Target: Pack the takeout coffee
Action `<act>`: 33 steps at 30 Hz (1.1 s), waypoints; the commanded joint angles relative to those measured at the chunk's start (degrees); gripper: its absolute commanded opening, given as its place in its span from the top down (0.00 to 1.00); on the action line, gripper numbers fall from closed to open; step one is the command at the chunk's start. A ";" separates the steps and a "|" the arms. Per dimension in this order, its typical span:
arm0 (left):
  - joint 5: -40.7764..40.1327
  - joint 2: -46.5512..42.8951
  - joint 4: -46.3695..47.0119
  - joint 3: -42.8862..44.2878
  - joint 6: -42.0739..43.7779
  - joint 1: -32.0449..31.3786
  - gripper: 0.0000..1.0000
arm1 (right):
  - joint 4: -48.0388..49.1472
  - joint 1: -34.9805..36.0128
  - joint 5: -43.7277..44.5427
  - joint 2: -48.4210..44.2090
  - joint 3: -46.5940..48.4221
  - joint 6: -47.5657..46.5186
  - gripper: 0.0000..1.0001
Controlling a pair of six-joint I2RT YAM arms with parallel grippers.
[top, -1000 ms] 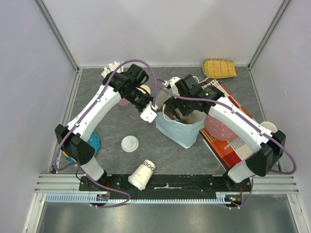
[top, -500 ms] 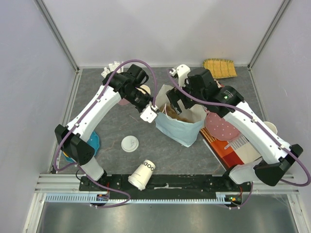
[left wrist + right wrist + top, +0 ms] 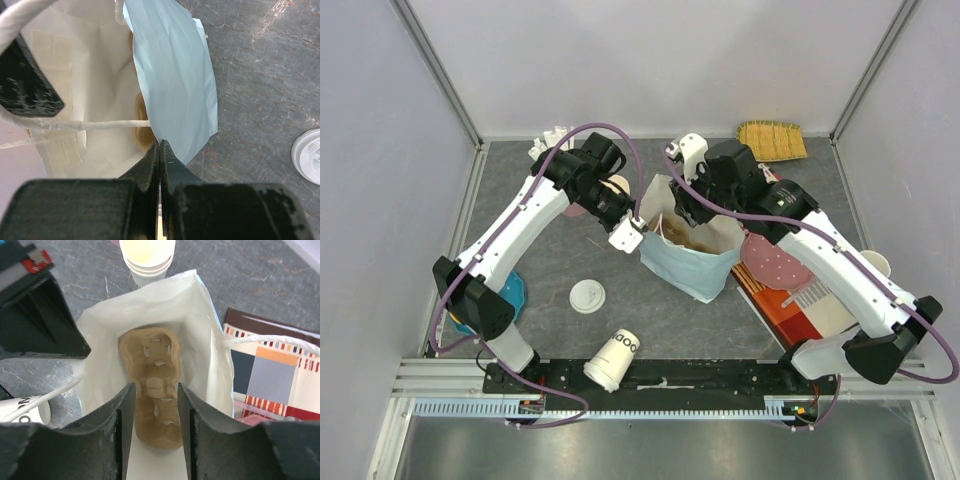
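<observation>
The right gripper (image 3: 155, 390) hung directly above the mouth of the paper bag (image 3: 695, 268). Its jaws stood partly apart and empty, and only the brown pulp cup carrier (image 3: 151, 365) at the bag's bottom showed between them. The left gripper (image 3: 160, 148) was pinched fully closed on the bag's rim at the corner facing the left arm. This apparently held the mouth wide and the bag upright, so that something could be lowered in from above. The carrier lay flat inside the bag with its wells facing up, presumably to steady a cup.

The takeout coffee (image 3: 613, 360) was not in the bag. It lay on its side on the table (image 3: 660, 320), well apart from the bag on the side toward the arm bases, and neither gripper touched it. A loose lid (image 3: 587, 296) lay nearer the bag on that same side. A stack of lidless cups (image 3: 147, 255) stood just left of the bag.

Judging by this, the bag was ready but the packing itself had not begun. The free right arm seemed the one to fetch the cup. A capped cup lying down could leak, so it would want righting before going in.
</observation>
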 commanded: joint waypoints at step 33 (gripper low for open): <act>-1.32 -1.33 -11.67 -0.37 2.54 -0.43 0.98 | 4.82 0.53 3.79 8.66 -12.58 0.48 0.58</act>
